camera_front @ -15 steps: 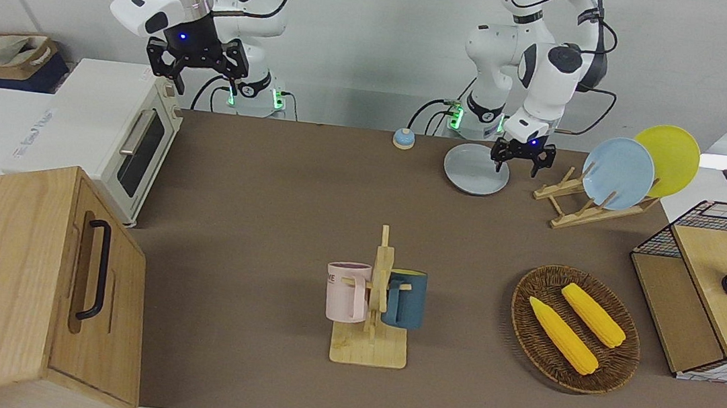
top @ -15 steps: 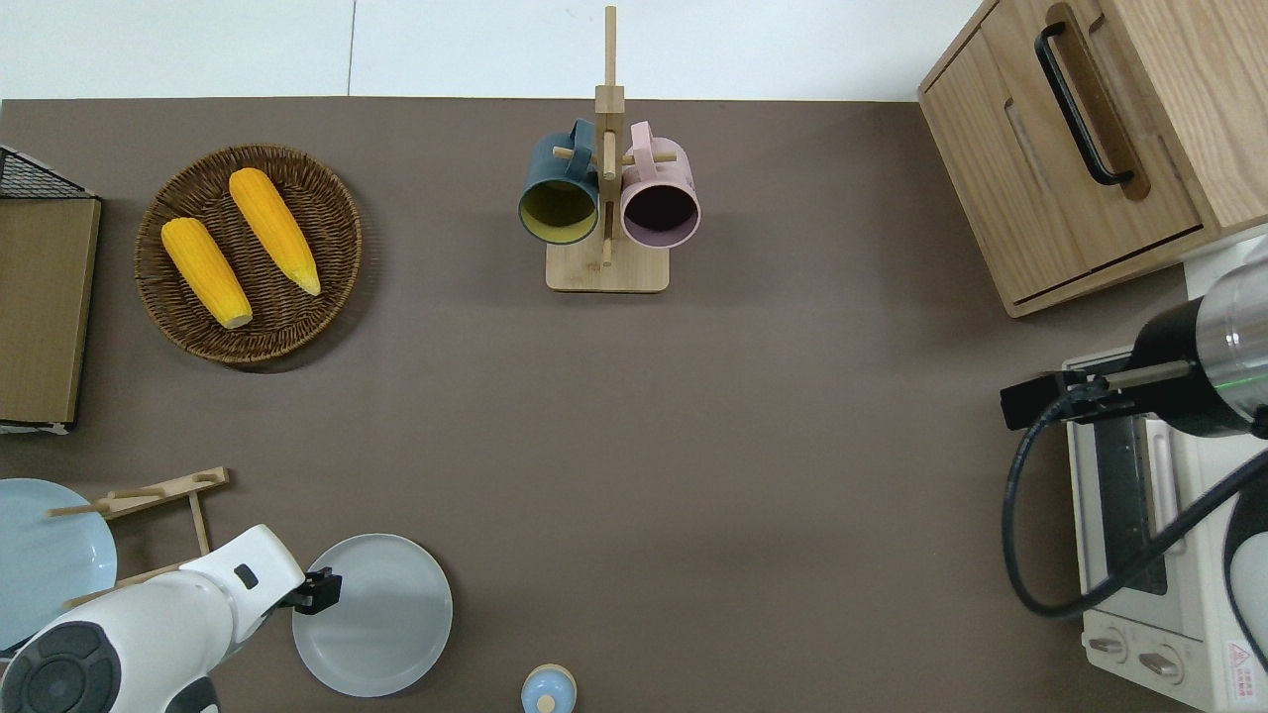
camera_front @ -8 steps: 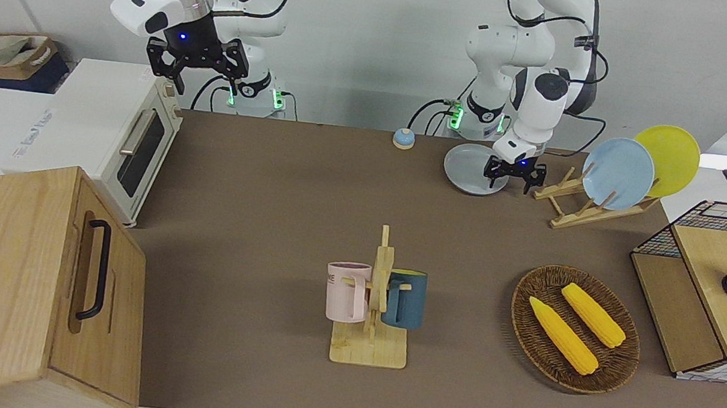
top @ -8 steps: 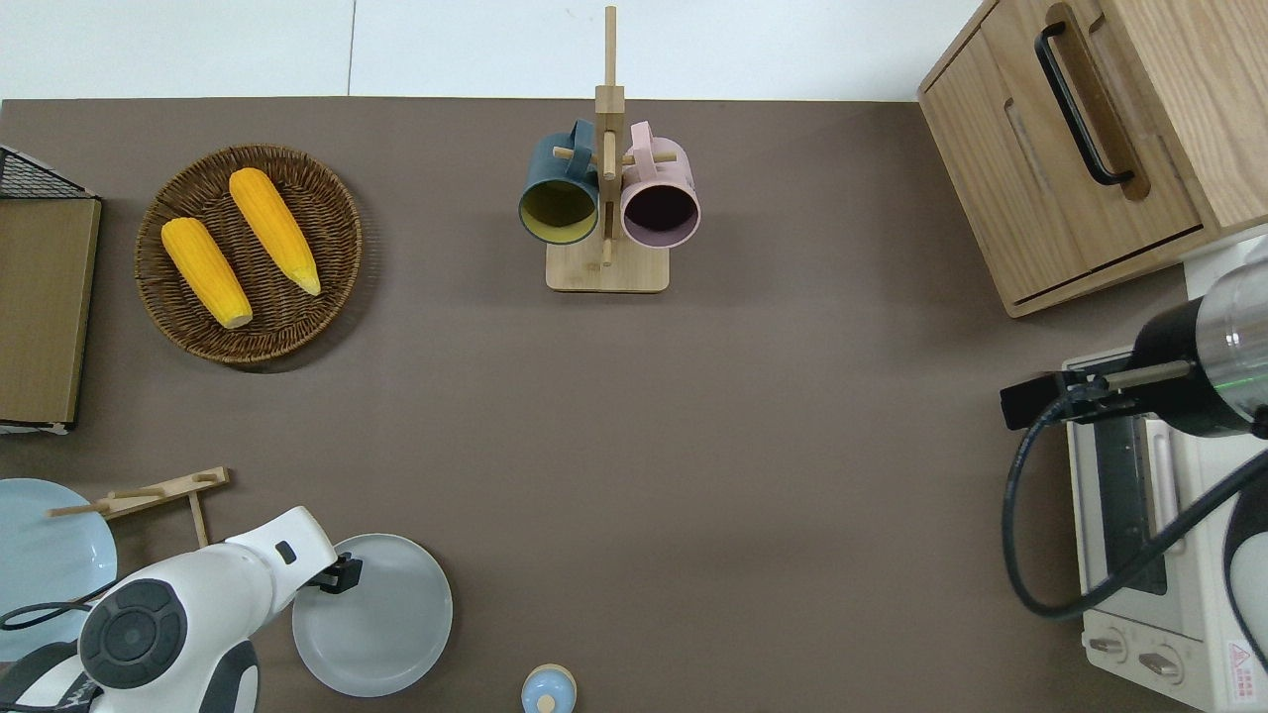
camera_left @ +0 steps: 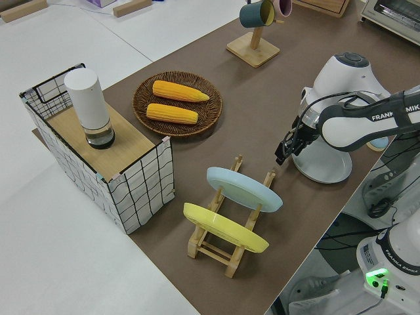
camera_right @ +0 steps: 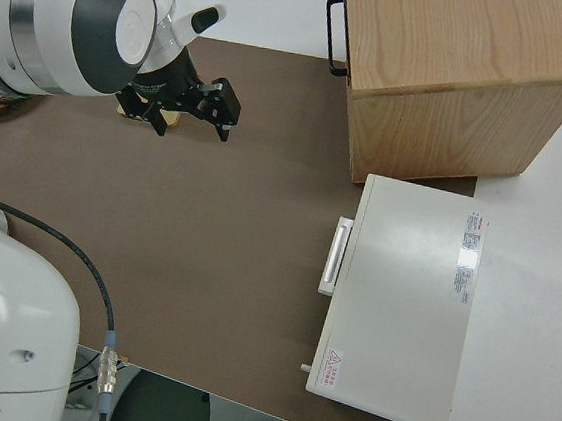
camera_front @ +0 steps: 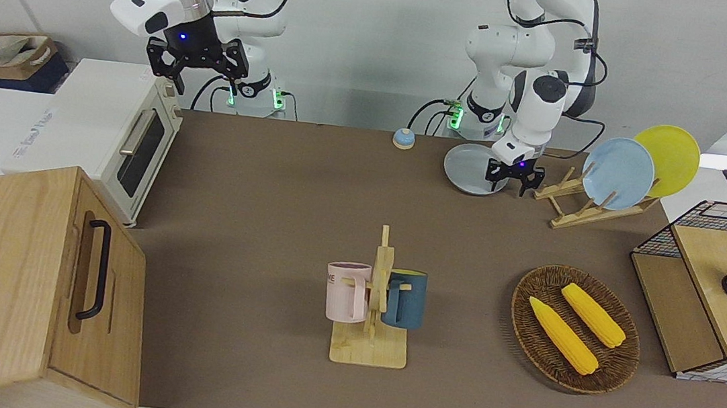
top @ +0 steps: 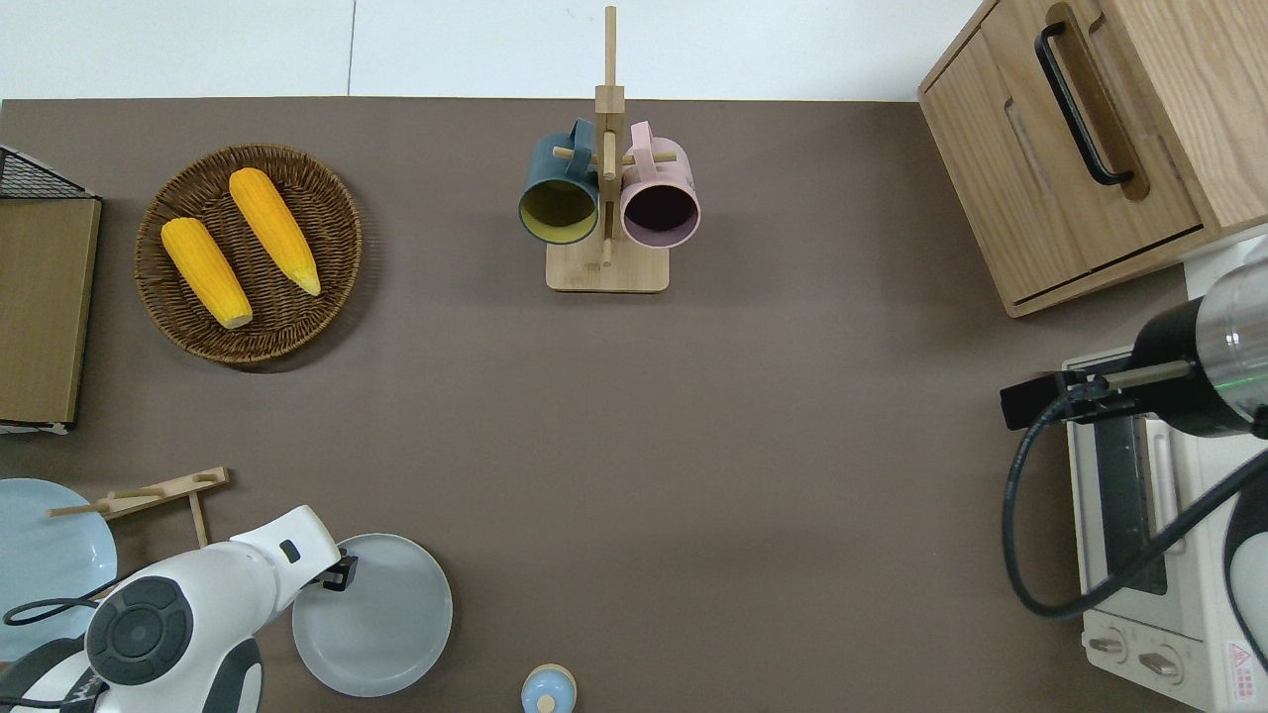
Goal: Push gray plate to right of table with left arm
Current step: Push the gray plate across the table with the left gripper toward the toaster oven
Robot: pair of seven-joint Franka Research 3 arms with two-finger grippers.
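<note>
Currently the round, shallow pale gray plate (top: pixel 374 616) with a raised rim lies flat on the brown matte tabletop (top: pixel 693 416), close to the table edge nearest the robots and toward the left arm's end, between the small blue bell (top: pixel 548 689) and the wooden plate rack (camera_front: pixel 583 203) that carries a sky-blue plate (camera_front: pixel 618 173) and a yellow plate (camera_front: pixel 669 158). The left arm's black two-finger gripper (camera_front: pixel 505 178) sits low at the plate's rim on the rack side, its fingers spread apart and grasping nothing; whether a fingertip touches the rim cannot be told. The right arm is parked, its gripper (camera_front: pixel 195 63) also spread open and empty. Judgement on handling: the plate looks rigid, light and smooth, probably ceramic or melamine, so it should slide readily on the matte cover without deforming, though it would chip if run off the edge or into the bell. No grasp seems needed; the raised rim on the rack side is the natural contact point, with the finger held low against the rim's outer wall, near the line through the plate's centre. An off-centre contact would likely spin the plate or let it slip aside.
</note>
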